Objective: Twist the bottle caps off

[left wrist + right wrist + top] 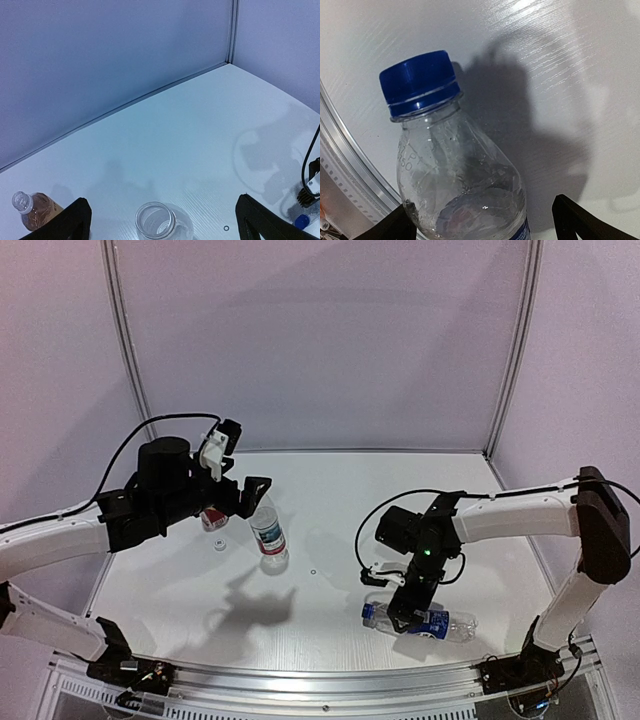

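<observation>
Right claw: spread wide, one finger on each side of the body of the blue-label bottle; a gap shows on one side, so it straddles the bottle rather than pinching it
Bottle's lie: on its side on the tabletop, close to the near rail, long axis running roughly left to right along that edge
Blue cap: screwed on, at the end that points toward the left arm's side, past the fingers and clear of them
Key relation: the claw sits across the long axis, over the body; the cap lies to its left, uncovered
Left claw: spread wide, holding nothing, raised over the open bottle
Open bottle: upright, mouth bare, well apart from the lying one
White cap: loose on the tabletop, just beside the open bottle
Amber bottle: by the left claw's left finger, partly hidden; cannot tell whether it is capped
Nearer arm: the right, already at the blue-capped bottle; the left is well apart
Likely next need: press the fingers onto the body to steady it, leaving the cap end open toward the left arm
</observation>
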Motion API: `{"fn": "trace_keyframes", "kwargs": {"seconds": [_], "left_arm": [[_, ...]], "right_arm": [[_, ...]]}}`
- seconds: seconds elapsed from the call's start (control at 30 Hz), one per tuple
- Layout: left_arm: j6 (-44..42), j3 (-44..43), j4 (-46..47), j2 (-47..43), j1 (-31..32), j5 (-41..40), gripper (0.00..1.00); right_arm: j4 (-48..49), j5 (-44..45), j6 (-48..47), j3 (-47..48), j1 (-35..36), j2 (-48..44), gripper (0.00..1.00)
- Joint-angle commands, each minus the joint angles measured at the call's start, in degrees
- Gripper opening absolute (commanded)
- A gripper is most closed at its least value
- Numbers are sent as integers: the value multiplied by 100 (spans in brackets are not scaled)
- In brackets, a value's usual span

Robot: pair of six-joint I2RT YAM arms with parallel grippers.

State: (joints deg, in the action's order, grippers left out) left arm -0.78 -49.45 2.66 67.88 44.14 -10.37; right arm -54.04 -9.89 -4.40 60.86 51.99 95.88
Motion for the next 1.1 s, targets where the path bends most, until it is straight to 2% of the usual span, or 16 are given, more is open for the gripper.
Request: {"fn": "trace_keyframes", "kwargs": {"seconds": [0.0,0.2,0.67,0.87,1.0,1.07], "left_arm": [[44,-164,-186,-212,42,2,99],[49,-309,-247,-254,34,-26,99],[38,-554,-580,-392,7,-96,99],[21,-670,-768,-416,-26,-143,99],[36,-617,-827,-480,-37,-169,99],[49,-566,-849,-542,-38,-196,99]], "right_arm": [[219,272,205,19,-25,116,95],[370,-241,264,84,-19,391,89],[519,-381,39,474,-9,457,74],[476,-597,-349,838,-25,632,58],[359,-645,-392,1030,-39,890,55],[319,-667,-350,1095,-35,959,57]]}}
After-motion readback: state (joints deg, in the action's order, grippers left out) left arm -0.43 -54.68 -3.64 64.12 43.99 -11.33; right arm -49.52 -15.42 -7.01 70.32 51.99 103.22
